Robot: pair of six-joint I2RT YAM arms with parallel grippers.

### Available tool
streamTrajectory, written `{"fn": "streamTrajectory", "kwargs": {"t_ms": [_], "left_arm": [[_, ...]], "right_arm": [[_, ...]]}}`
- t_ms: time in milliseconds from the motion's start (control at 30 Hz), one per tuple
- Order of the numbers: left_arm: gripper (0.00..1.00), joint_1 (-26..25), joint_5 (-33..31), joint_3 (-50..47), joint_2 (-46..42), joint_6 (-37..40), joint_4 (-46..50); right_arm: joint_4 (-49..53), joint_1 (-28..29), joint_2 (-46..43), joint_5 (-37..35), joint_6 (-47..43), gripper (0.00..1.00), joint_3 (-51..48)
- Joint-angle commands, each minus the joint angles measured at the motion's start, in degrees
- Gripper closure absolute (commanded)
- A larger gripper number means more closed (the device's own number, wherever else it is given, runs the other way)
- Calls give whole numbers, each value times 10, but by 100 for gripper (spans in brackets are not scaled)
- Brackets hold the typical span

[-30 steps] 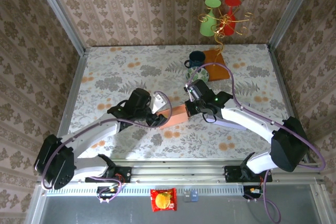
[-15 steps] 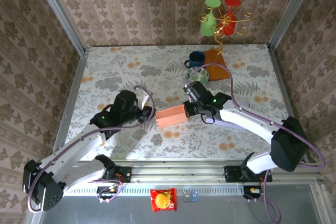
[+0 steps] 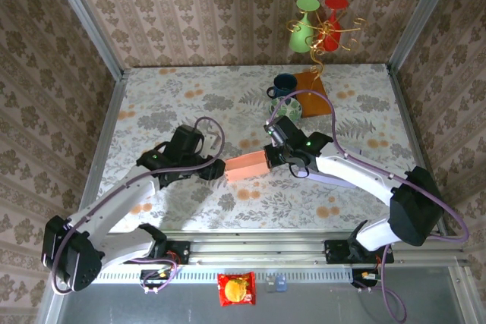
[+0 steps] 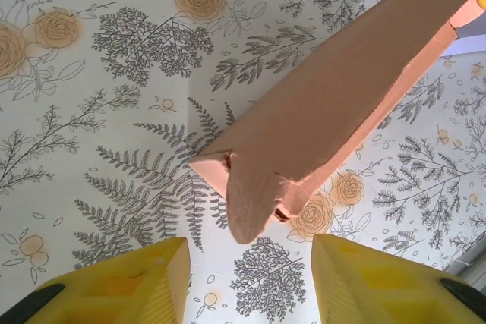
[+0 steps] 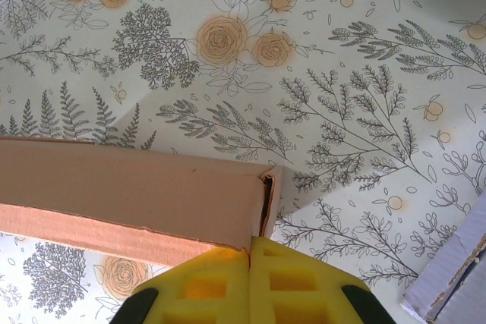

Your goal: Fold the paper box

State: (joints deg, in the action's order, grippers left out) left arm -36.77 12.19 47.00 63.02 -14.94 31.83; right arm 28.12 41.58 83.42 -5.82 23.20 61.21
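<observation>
The paper box [image 3: 245, 166] is a long salmon cardboard sleeve held up above the middle of the floral table [image 3: 167, 104]. My right gripper [image 3: 271, 158] is at its right end. In the right wrist view the yellow fingers [image 5: 201, 286] are pressed together on the thin end wall of the box [image 5: 129, 187]. My left gripper [image 3: 210, 169] hovers just left of the box. Its jaws are open and empty in the left wrist view [image 4: 250, 278]. The box [image 4: 334, 104] is ahead of them with a rounded end flap [image 4: 250, 202] sticking out toward the fingers, not touching them.
Behind the right arm stand a dark mug [image 3: 285, 83] and a patterned bowl [image 3: 290, 108]. A brown wooden base [image 3: 313, 85] carries a gold stand with a green cup [image 3: 306, 20] and a red cup [image 3: 335, 11]. A snack packet [image 3: 236, 288] lies below the table's near rail.
My left gripper has drawn back to the left off the box's left end, and its jaws have narrowed. The box has shifted slightly while the right gripper stayed on its right end.
</observation>
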Motion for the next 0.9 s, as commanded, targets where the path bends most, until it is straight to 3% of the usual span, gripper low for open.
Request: {"fn": "streamTrajectory", "kwargs": {"t_ms": [0,133,867], "left_arm": [[53,-4,-17,29,15,27,19],[54,-5,-25,46,38,45,24],[79,-22,-44,71,89,46,14]], "right_arm": [[17,5,9,-9,11,100,16],[16,5,9,-7,11,100,16],[15,4,15,-5,11,100,21]]}}
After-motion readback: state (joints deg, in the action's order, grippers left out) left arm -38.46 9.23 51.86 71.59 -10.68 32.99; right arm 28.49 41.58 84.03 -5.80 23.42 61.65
